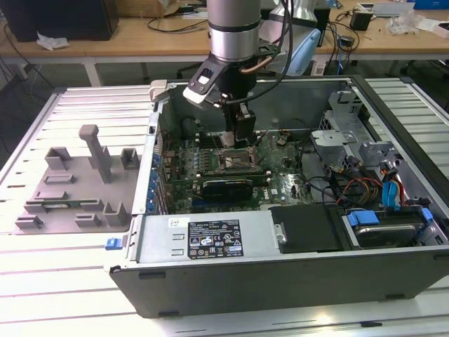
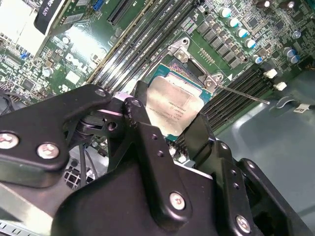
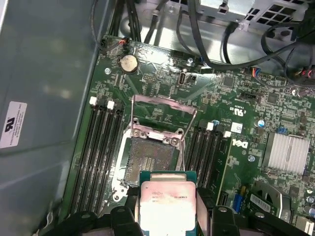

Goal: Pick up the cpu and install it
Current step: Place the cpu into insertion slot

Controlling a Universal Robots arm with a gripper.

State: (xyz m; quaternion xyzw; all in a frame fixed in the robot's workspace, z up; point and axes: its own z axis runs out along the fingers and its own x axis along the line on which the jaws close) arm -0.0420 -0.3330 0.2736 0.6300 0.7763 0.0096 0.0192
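The gripper (image 1: 242, 139) hangs inside the case (image 1: 280, 272), just above the centre of the exterior view, clamped on the cpu (image 3: 167, 206). In both wrist views the cpu sits between its 2 fingers (image 2: 147, 142), close above the motherboard's (image 3: 246, 142) open socket (image 3: 150, 157).

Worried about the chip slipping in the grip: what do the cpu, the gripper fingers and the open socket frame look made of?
cpu: silvery metal lid with a dull, brushed sheen, on a green board rim.
gripper fingers: matte black, probably coated metal or hard plastic; the look leaves it open.
socket frame: bare bright metal, likely steel, with glinting edges.
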